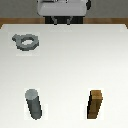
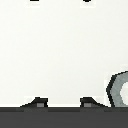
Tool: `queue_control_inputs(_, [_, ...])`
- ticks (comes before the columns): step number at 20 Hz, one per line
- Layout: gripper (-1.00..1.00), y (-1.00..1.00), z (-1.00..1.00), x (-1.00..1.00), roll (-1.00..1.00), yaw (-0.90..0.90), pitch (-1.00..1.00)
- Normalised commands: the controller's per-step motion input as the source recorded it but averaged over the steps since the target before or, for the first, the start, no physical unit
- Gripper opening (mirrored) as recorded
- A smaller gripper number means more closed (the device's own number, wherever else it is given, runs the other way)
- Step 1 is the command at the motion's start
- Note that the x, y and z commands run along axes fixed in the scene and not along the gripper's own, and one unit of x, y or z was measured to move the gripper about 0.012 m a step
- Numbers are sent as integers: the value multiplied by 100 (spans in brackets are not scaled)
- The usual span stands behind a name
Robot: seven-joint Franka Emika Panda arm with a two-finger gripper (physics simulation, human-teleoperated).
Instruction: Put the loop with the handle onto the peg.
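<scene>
We see the loop [image 1: 26, 42] flat on the worktop [image 1: 70, 65], far from the peg [image 1: 34, 104]; our gripper [image 1: 60, 20] hangs spread, holding nothing.

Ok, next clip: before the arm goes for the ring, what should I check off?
1. Ring lies flat on the table, free of clutter: ok.
2. Peg upright: ok.
3. Brown block stands apart from the peg: ok.
4. Gripper empty, above the table's far edge: ok.
5. Gripper open wide enough: cannot tell.
6. Ring in the wrist view: only partly, at the edge: not ok.
</scene>
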Motion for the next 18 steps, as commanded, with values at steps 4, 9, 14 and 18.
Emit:
queue_control_inputs(4, [100, 0, 0, 0, 0, 0, 0])
queue_control_inputs(9, [100, -60, 0, 0, 0, 0, 0])
queue_control_inputs(14, [100, -100, 0, 0, 0, 0, 0])
queue_control_inputs(18, [100, -100, 0, 0, 0, 0, 0])
